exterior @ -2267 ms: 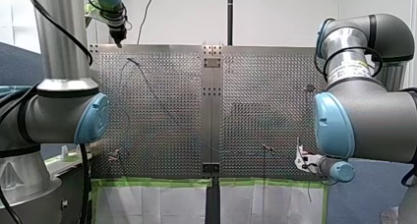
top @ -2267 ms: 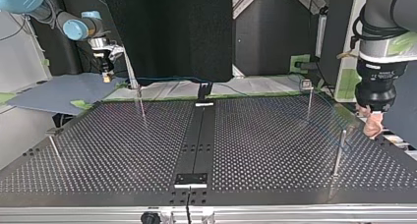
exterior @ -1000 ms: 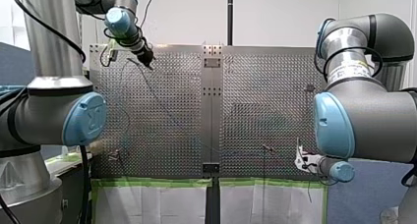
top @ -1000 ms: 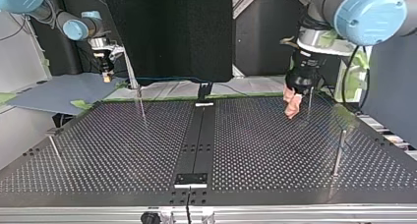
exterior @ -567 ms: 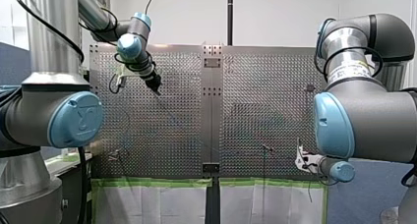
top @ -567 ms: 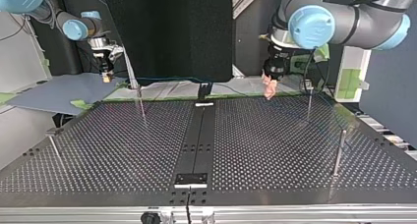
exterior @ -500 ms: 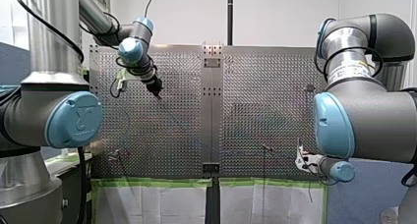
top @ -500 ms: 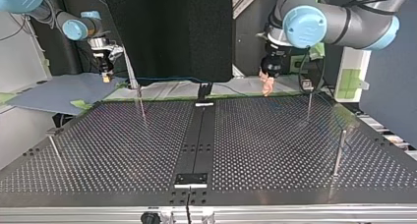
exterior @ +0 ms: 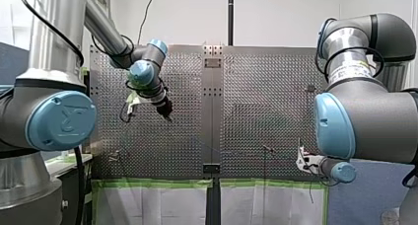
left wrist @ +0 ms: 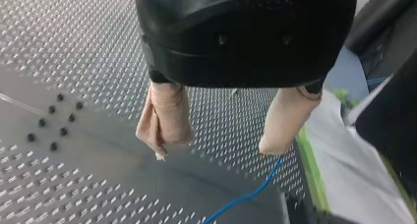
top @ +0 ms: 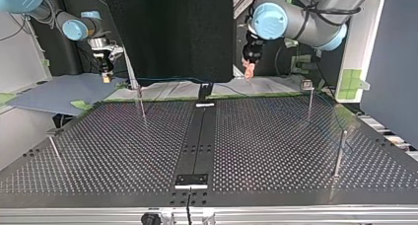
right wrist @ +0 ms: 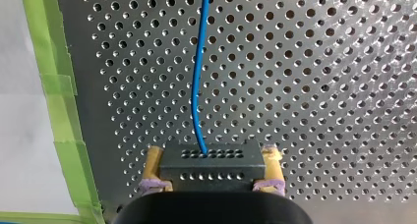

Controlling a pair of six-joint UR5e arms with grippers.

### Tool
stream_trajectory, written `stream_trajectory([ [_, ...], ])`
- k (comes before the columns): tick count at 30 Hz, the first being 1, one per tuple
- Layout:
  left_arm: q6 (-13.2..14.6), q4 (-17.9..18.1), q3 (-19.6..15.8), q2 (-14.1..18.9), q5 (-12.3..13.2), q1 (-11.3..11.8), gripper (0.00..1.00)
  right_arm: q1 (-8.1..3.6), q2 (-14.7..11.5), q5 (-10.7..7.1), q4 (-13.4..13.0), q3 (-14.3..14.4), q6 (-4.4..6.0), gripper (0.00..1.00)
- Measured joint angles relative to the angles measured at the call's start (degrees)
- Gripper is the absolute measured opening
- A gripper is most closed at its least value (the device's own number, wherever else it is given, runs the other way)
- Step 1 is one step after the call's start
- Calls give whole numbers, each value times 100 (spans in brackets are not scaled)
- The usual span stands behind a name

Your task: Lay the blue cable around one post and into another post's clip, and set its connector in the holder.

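The blue cable (right wrist: 198,76) runs from a black connector (right wrist: 211,166) across the perforated table (right wrist: 319,86). My right gripper (right wrist: 211,154) is shut on that connector, one yellow pad on each side; it sits near the table's corner (exterior: 301,161) and at the top view's far left (top: 106,76). My left gripper (left wrist: 214,152) hangs open above the table with nothing between its beige pads (left wrist: 164,120). A stretch of cable (left wrist: 246,197) lies on the table below it. The left gripper is over the table's right half in the top view and near the far edge's middle (top: 248,71).
Thin metal posts stand on the table (top: 276,151): two at the top view's right (top: 309,102) (top: 339,153), two at its left (top: 141,104) (top: 54,148). A dark centre strip (top: 197,141) carries a small bracket (top: 191,180). Green tape (right wrist: 54,86) edges the table.
My left arm has swung from the top view's right side to the far middle, and down toward the centre in the front view, staying open. The right arm has not moved.
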Motion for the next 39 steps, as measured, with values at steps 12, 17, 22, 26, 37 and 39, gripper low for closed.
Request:
stream_trajectory([
  [12,-656,656,404,-656,191,-656,100,-5,-1,1,0,1,-1,0],
  [17,-959,961,650,-959,79,-959,100,-3,-1,0,0,1,-1,0],
  [22,-1218,1259,786,-1260,38,-1260,100,-7,3,0,0,-1,-1,0],
  [26,-1281,1480,812,-1478,32,-1478,100,-6,3,0,-4,-1,-1,0],
  [37,-1300,2135,1050,-2135,-120,-2135,100,-5,-1,6,0,0,-1,0],
  [39,-1292,2264,1171,-2265,-136,-2264,100,-7,-1,7,0,0,-1,0],
])
